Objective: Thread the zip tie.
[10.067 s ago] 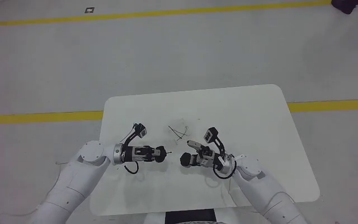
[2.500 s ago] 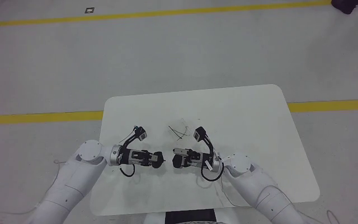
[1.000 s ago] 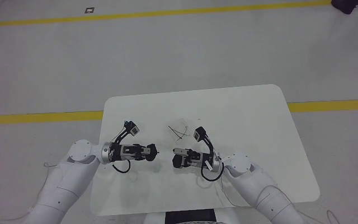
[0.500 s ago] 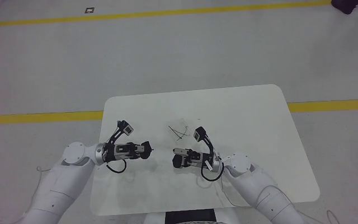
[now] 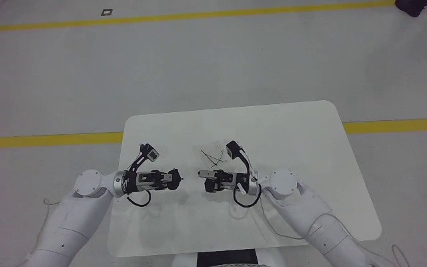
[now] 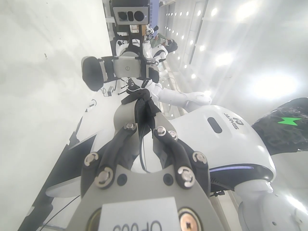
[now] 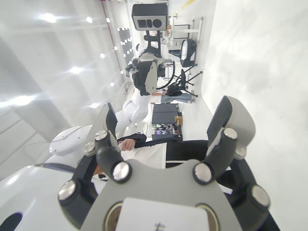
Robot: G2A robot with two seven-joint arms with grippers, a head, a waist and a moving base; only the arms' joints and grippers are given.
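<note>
Right gripper (image 5: 200,175) neared left gripper (image 5: 179,177) holding zip tie (image 6: 142,102); spare ties (image 5: 212,157) nearby.

Overhead downward, wrist views face each other

Table (image 5: 313,133): broad bare white surface across the right half and along the far edge, room for either arm to pass.

Lane: narrow open gap between the left gripper (image 5: 177,179) and the right gripper (image 5: 202,175), which faced tip to tip near the front middle.

Obstacles: loose zip ties (image 5: 212,157), thin black strands lying flat just beyond the right gripper. The left gripper's fingers were closed on a black zip tie (image 6: 138,97). The right gripper's fingers stood apart, with free space between them.
</note>
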